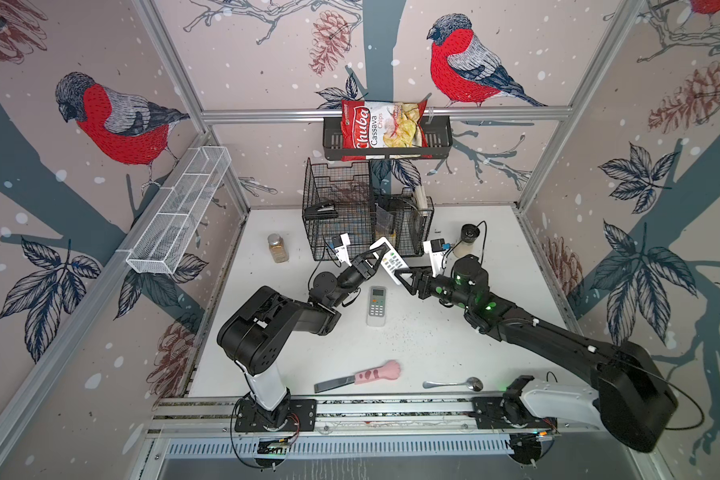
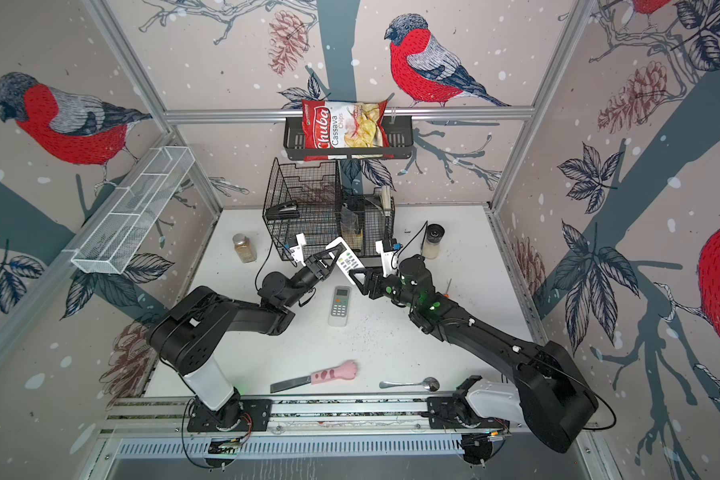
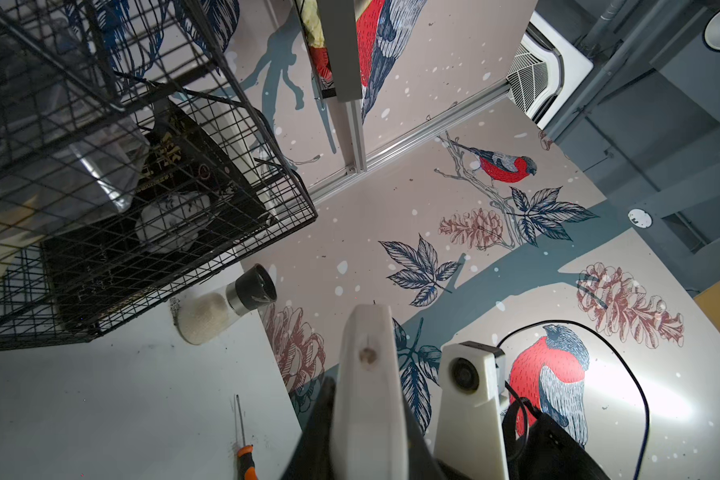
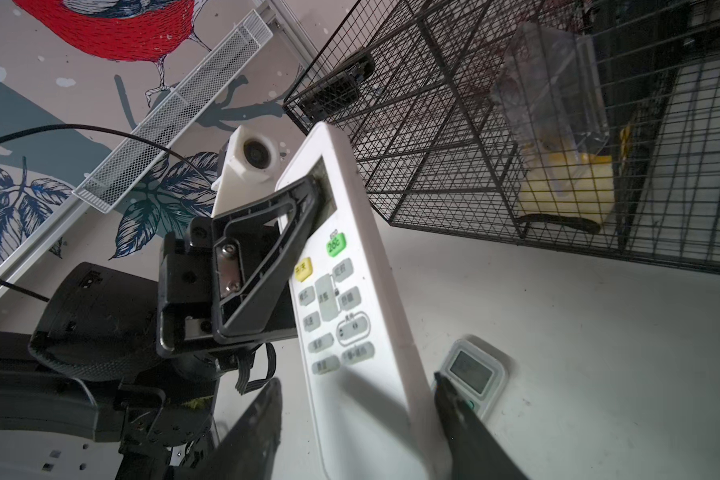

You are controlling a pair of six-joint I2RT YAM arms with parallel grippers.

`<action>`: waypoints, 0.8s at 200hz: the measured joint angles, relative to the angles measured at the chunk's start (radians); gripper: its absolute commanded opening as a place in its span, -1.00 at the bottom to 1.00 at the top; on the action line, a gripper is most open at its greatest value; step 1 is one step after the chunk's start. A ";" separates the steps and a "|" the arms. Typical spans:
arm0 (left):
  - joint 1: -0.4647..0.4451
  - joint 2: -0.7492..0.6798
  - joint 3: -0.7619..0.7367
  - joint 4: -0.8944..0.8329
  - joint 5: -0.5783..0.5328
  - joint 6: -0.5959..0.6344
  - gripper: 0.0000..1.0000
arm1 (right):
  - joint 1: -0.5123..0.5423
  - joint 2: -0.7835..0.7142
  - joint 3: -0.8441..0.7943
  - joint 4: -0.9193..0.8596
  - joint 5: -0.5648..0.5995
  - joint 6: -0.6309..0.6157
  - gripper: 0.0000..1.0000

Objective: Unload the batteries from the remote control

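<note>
A long white remote control (image 1: 391,262) (image 2: 348,261) hangs tilted in the air in front of the wire baskets, button side showing (image 4: 350,311). My left gripper (image 1: 377,253) (image 3: 368,399) is shut on its upper end, one black finger (image 4: 267,249) lying across the screen. My right gripper (image 1: 398,276) (image 4: 356,380) straddles the lower end: one finger lies against the remote's edge, and a gap shows at the other. A second, shorter remote (image 1: 377,305) (image 4: 472,374) lies flat on the table below. The batteries are hidden.
Two black wire baskets (image 1: 337,208) stand close behind the held remote. A spice jar (image 1: 278,248) is at the left and a grinder (image 1: 468,239) at the right. A pink-handled knife (image 1: 362,376) and a spoon (image 1: 454,383) lie near the front rail. An orange-handled screwdriver (image 3: 244,449) lies beside the right arm.
</note>
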 measured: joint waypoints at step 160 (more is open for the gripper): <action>-0.004 0.031 0.019 0.076 0.008 -0.045 -1.00 | -0.013 0.045 -0.002 0.124 -0.100 0.027 -0.09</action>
